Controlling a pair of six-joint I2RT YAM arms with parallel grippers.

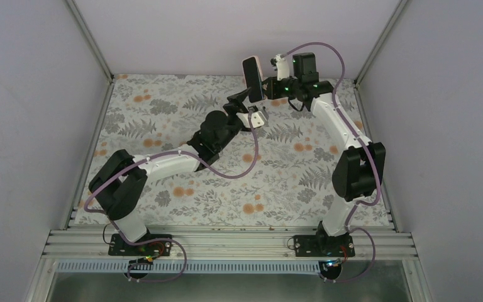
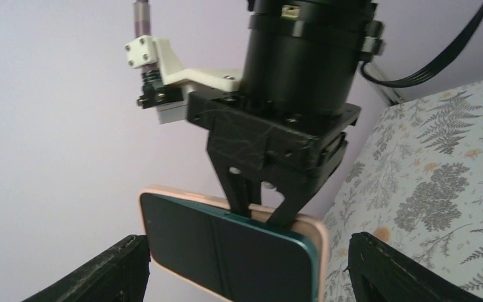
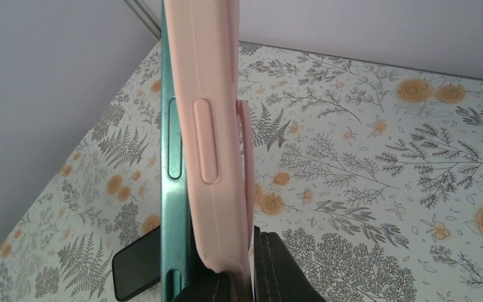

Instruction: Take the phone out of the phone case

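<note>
Phone (image 2: 226, 251), seemingly half-freed, is held in phone case (image 3: 207, 126) clamped aloft by right gripper (image 2: 261, 212), left gripper (image 1: 248, 107) spread wide nearby; a drop is risked if tugged hard.

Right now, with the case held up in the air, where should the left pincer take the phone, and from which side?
I would grip the phone by its teal long edge, which stands clear of the pink case in the right wrist view. Bring the open left pincer from the screen side, opposite the edge that the right pincer clamps.
</note>
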